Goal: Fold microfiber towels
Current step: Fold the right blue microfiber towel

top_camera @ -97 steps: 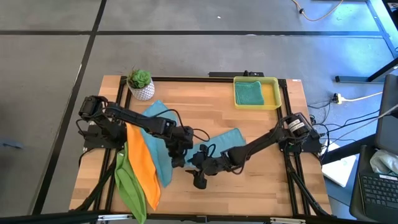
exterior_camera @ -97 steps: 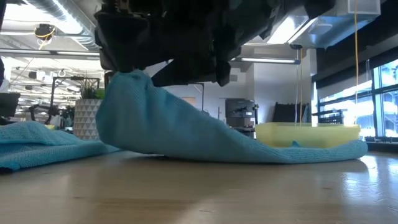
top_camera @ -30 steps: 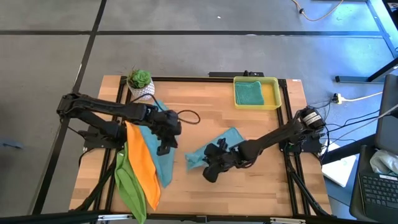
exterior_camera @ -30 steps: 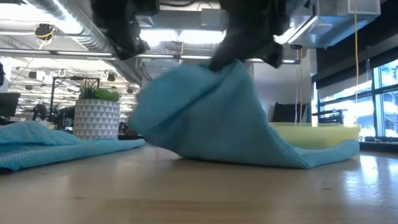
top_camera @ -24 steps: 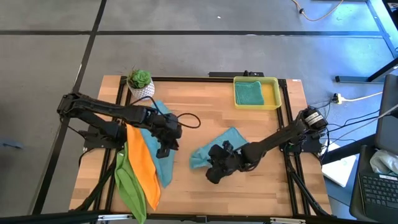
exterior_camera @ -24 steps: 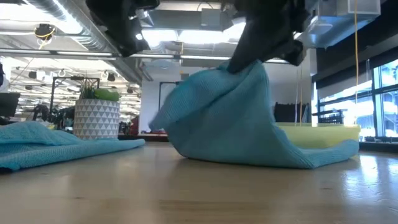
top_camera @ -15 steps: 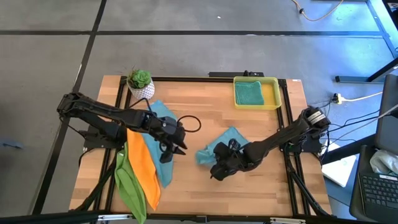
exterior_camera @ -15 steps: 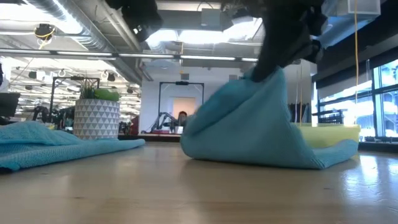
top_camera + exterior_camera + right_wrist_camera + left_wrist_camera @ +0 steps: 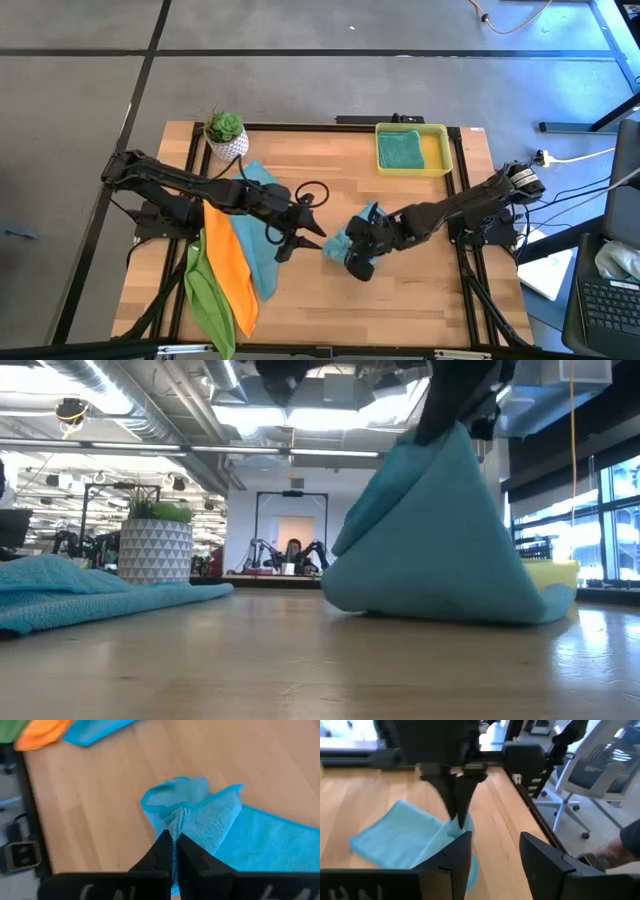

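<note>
At the middle of the worktop (image 9: 400, 300): a teal towel (image 9: 352, 238), bunched and lifted at one edge, pulled up into a tent shape in the low view (image 9: 440, 540) with its lower part resting on the wood. Pinched at that raised fold by the right gripper (image 9: 173, 851), fingers closed tight on the cloth. Just left of it, the left gripper (image 9: 312, 228), jaws parted and holding nothing, tips pointing toward the bunched towel; seen from the left wrist as two dark fingers (image 9: 457, 855) spread apart, with the right gripper's closed tips and the teal cloth (image 9: 405, 837) ahead of them.

Farther left, under the left arm: another teal towel (image 9: 258, 215) spread flat, partly covered by an orange towel (image 9: 228, 265) lying in a long strip, and beside that a lime green towel (image 9: 208, 300) hanging over the near left edge of the worktop. At the far right corner: a yellow tray (image 9: 440, 150) with a folded teal towel (image 9: 400, 150) inside. At the far left corner: a small potted plant (image 9: 226, 135) in a white patterned pot, close to the spread teal cloth. At the left arm's wrist, a loop of its black cable (image 9: 312, 191).
</note>
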Controlling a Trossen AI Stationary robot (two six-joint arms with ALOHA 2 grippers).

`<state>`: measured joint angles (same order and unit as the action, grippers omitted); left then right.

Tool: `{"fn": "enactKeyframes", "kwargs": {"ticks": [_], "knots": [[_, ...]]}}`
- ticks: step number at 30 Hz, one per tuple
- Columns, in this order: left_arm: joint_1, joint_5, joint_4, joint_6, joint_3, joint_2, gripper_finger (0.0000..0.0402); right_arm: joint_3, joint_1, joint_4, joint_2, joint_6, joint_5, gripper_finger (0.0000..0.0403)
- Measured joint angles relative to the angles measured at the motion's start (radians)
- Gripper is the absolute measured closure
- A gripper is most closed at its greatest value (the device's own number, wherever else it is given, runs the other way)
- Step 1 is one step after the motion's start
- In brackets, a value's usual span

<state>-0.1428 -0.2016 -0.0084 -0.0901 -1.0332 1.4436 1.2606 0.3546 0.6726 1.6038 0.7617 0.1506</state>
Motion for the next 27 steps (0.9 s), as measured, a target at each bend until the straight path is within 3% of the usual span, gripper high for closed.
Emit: {"fn": "enactKeyframes", "kwargs": {"ticks": [5,12,21,27], "knots": [[0.018,-0.053,0.112,0.021,0.000,0.084,0.0232,0.000,-0.019,-0.007,-0.037,-0.082,-0.066,0.0392],[0.040,-0.138,0.259,-0.033,0.000,0.173,0.0230,0.000,-0.019,0.004,-0.048,-0.161,-0.066,0.0392],[0.037,-0.127,0.271,-0.067,0.000,0.247,0.0230,0.000,-0.019,-0.026,-0.048,-0.173,-0.058,0.0391],[0.044,-0.033,0.272,-0.083,0.000,0.248,0.0230,0.000,-0.016,-0.035,-0.048,-0.171,-0.057,0.0391]]}}
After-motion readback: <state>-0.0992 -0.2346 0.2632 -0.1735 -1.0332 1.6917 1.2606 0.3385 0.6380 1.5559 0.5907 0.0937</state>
